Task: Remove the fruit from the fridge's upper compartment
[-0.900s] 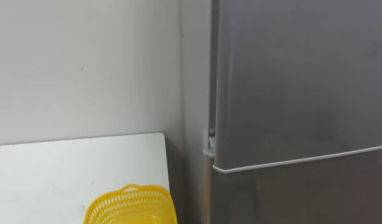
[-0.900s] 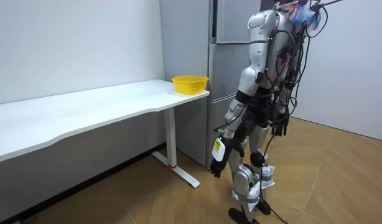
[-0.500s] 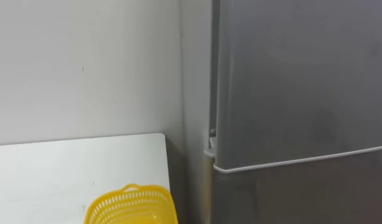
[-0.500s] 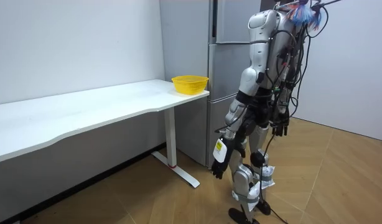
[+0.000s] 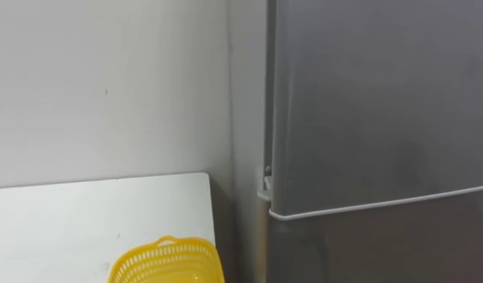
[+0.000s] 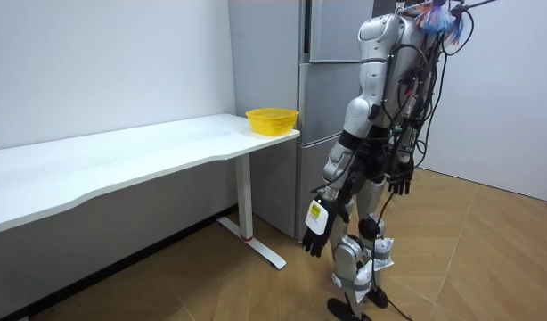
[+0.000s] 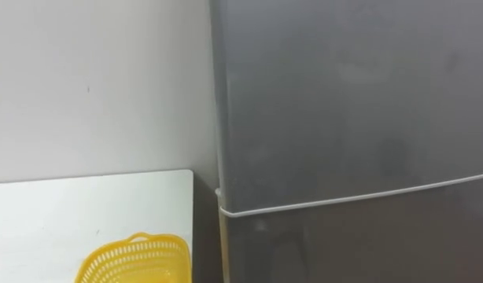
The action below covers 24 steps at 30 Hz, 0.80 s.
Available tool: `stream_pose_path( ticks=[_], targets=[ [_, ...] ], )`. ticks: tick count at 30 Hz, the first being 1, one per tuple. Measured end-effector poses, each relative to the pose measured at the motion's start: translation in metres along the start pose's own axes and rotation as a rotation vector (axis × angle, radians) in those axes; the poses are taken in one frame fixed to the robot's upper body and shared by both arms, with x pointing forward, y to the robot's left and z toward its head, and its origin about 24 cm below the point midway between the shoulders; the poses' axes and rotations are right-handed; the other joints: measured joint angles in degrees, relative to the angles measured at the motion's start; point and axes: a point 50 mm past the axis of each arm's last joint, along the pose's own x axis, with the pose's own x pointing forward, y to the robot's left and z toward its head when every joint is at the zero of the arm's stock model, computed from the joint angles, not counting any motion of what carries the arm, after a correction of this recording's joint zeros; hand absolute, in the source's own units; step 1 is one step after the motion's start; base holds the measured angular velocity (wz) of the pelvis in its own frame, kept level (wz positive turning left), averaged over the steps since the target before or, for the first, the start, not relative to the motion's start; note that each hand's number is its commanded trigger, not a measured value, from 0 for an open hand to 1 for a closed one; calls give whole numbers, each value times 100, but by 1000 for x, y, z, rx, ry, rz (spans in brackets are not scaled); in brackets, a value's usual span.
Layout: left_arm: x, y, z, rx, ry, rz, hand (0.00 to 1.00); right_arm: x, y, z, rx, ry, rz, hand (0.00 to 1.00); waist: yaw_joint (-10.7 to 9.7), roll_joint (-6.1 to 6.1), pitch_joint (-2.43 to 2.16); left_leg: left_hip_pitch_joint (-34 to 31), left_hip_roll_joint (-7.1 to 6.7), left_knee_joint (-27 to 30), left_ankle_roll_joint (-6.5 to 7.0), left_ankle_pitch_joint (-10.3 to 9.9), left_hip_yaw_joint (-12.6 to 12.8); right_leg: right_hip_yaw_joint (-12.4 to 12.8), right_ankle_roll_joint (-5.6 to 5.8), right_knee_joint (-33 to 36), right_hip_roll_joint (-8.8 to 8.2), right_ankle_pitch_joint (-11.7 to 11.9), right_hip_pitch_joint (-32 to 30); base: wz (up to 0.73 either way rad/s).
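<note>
Room view: left hand (image 6: 314, 234), right hand (image 6: 399, 185) hang relaxed before fridge (image 6: 322, 98).

Bare room set up as a mock kitchen corner, tall grey fridge (image 5: 367, 118) by plain white walls (image 6: 104, 62), long white table (image 6: 122, 156), yellow basket (image 6: 272, 119), wood floor (image 6: 487, 259)

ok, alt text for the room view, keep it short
A humanoid robot stands facing a closed grey fridge, its left hand and right hand hanging low and holding nothing. To the room view's left of the fridge, a yellow basket sits on the end of a long white table.
</note>
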Motion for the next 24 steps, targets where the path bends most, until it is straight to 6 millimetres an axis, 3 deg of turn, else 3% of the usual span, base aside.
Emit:
stream_pose_path(
  ticks=[11, 16, 20, 24],
  targets=[
    [0, 10, -11, -317, 38, 123, 0, 0, 3, -3, 7, 13, 45, 0, 20, 24, 0, -42, 5, 4, 1, 0, -57, -83, 15, -116, 6, 75, 42, 3],
    [-1, 18, -12, -606, 55, 217, 0, 0, 1, -4, 13, 30, 46, 0, 18, 43, -1, -40, 3, -9, 1, -1, -85, -103, 11, -127, 6, 79, 48, 2],
    [-4, 30, -1, -816, 30, 311, 0, 0, 1, -3, 33, 31, 49, 0, 33, 42, -2, -15, 0, -93, 2, 0, -92, -111, 11, -116, 7, 79, 53, 1],
    [-14, 57, 20, -998, -74, 461, 0, 0, -3, 1, 35, 16, 30, 0, 195, 41, -4, -28, -3, -108, 3, 0, -111, -107, 9, -113, 13, 80, 31, 0]
  ],
)
